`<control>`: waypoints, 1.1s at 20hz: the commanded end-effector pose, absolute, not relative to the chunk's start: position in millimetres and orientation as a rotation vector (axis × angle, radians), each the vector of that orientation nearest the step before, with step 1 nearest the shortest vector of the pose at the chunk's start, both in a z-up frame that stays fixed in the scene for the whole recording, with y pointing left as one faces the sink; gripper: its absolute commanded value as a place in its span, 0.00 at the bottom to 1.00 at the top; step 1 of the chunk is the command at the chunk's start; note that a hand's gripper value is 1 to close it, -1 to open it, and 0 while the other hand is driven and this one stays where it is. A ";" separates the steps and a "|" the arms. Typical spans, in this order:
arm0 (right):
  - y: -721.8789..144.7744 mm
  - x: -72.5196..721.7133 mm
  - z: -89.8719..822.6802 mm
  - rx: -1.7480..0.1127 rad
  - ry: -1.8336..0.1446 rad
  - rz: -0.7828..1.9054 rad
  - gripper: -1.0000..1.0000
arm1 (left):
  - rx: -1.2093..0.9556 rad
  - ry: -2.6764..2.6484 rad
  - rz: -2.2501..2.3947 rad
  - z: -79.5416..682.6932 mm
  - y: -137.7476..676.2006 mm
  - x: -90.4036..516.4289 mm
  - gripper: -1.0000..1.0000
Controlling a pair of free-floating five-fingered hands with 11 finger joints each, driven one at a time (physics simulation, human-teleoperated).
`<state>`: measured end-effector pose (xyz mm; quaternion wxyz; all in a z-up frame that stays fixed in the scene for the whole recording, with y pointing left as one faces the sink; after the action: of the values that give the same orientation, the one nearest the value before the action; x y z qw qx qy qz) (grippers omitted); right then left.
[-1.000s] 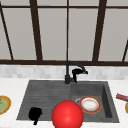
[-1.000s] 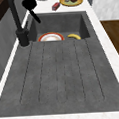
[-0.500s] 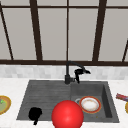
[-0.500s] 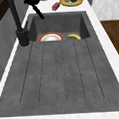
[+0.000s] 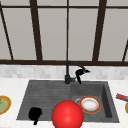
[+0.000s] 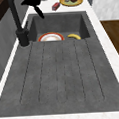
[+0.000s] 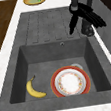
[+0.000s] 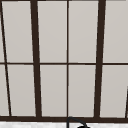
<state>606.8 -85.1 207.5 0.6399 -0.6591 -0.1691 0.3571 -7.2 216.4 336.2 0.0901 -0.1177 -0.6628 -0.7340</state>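
Note:
My right hand (image 5: 81, 72) hovers at the tip of the black faucet (image 5: 67, 75), above the basin's back edge. In the right side view this hand (image 7: 86, 13) is open, with its fingers stretched out flat and the thumb pointing down beside the faucet (image 7: 88, 29). It also shows at the top of the left side view, as the hand (image 6: 31, 0) next to the faucet (image 6: 18, 22). My left hand (image 5: 35, 113) floats in front of the sink. A big red ball (image 5: 67, 115) sits at the front middle.
In the basin lie a red-rimmed white plate (image 7: 70, 82) and a banana (image 7: 34, 89). A yellow plate with food (image 5: 3, 105) stands on the left counter. On the right counter are a second yellow plate (image 6: 71, 0) and a red packet (image 6: 56, 6). The ribbed draining board (image 6: 61, 75) is bare.

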 end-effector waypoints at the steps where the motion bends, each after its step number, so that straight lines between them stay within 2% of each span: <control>1: -93.3 592.4 187.2 -1.441 -0.445 0.880 0.00 | -0.350 -1.971 -2.182 336.2 216.4 -7.2 0.50; 8: -96.3 592.5 165.4 -1.443 -0.586 1.016 0.00 | -0.350 -1.971 -2.182 336.2 216.4 -7.2 0.50; 22: -125.0 530.5 148.6 -1.252 -0.767 1.152 0.00 | -0.350 -1.971 -2.182 336.2 216.4 -7.2 0.50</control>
<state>547.7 -114.7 149.9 0.5892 -0.5592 -0.3152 0.4907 -7.2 216.4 336.2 0.0901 -0.1177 -0.6628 -0.7340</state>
